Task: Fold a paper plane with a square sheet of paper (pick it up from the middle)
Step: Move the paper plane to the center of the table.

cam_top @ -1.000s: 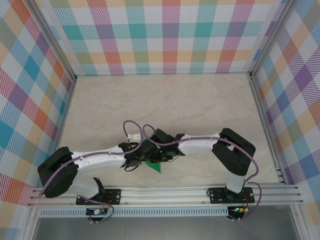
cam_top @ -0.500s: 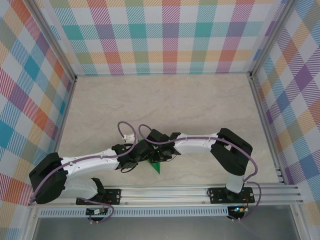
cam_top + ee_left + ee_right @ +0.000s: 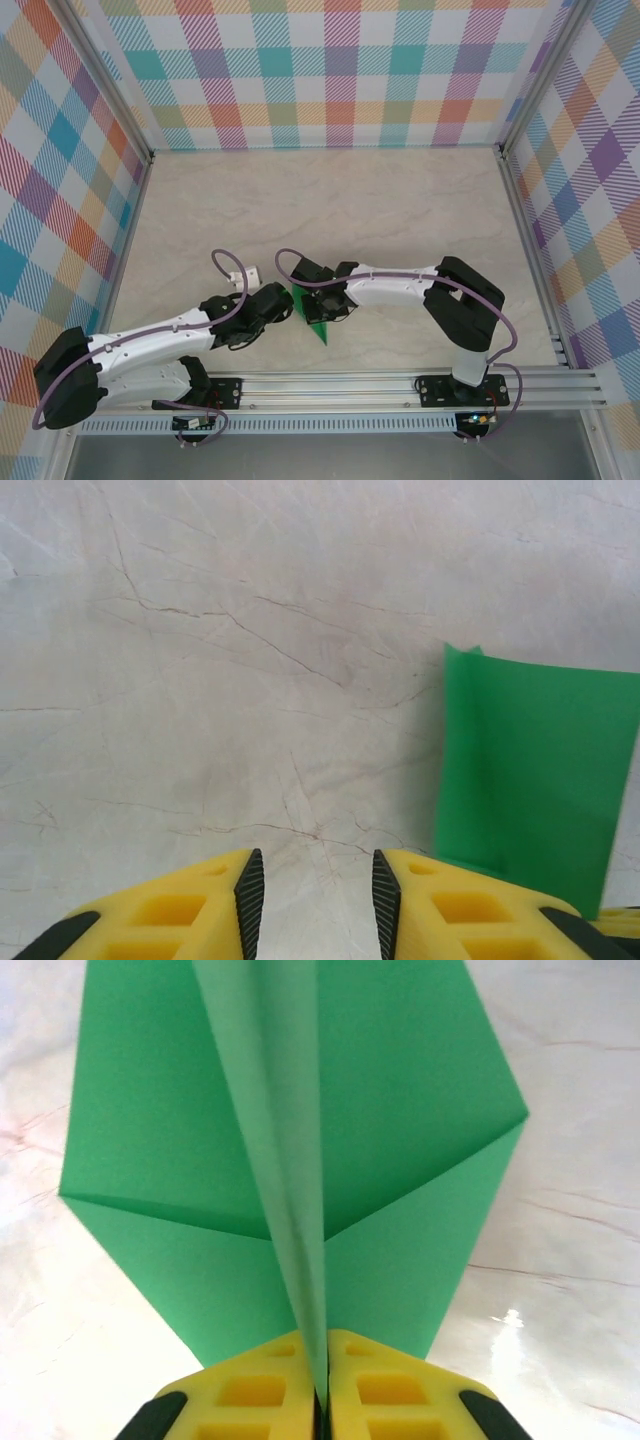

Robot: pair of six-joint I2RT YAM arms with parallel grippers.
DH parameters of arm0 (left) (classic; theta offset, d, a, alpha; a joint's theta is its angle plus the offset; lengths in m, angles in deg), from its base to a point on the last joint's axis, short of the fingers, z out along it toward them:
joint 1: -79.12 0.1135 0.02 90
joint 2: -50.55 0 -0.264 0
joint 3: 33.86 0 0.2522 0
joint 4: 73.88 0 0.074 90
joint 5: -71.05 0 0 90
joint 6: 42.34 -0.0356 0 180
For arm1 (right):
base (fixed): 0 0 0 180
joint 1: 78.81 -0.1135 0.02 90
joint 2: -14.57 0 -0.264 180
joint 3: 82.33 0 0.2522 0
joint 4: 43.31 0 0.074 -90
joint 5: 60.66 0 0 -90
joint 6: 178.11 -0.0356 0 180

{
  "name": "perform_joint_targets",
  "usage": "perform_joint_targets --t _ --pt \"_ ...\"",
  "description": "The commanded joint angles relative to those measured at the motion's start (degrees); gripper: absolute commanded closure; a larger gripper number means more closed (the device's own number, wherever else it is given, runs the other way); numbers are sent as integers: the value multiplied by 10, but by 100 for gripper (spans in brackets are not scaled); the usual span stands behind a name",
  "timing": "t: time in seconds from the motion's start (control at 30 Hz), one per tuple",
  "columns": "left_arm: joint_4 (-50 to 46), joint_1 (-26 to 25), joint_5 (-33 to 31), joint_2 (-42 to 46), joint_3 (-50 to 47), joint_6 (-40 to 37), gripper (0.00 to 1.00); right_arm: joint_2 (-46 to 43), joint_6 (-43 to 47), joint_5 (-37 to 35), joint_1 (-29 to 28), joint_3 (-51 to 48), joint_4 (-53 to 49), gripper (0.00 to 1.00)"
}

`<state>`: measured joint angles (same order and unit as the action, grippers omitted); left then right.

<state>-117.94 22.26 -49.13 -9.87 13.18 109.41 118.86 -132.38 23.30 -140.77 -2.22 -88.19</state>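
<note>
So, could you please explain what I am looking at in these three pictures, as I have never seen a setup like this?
These are two robot arms bolted to the near edge of a pale marbled table. Each arm ends in a two-finger gripper. The wide picture comes from a fixed camera above and behind them. The other two come from cameras on the wrists, which is why yellow fingers show at the bottom. The right gripper is shut on the centre ridge of a green paper plane. The left gripper is open and holds nothing, with the plane just to its right.
</note>
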Motion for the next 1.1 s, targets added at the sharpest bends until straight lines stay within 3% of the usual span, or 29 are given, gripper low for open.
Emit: perform_joint_targets --t 0.0,0.4,0.67,1.0,1.07 --pt "-22 10 -27 21 -9 6 62 -25 -23 -70 3 36 -90 89" --pt "-21 24 -22 69 -43 10 60 24 4 -41 99 94 -106 89" --pt "-23 32 -15 119 -66 1 58 94 0 -40 106 129 -121 85" --pt "-14 45 -5 149 -93 -1 57 114 4 -38 107 140 -133 84" --pt "-10 48 -3 149 -96 -1 56 115 5 -43 109 147 -141 89"
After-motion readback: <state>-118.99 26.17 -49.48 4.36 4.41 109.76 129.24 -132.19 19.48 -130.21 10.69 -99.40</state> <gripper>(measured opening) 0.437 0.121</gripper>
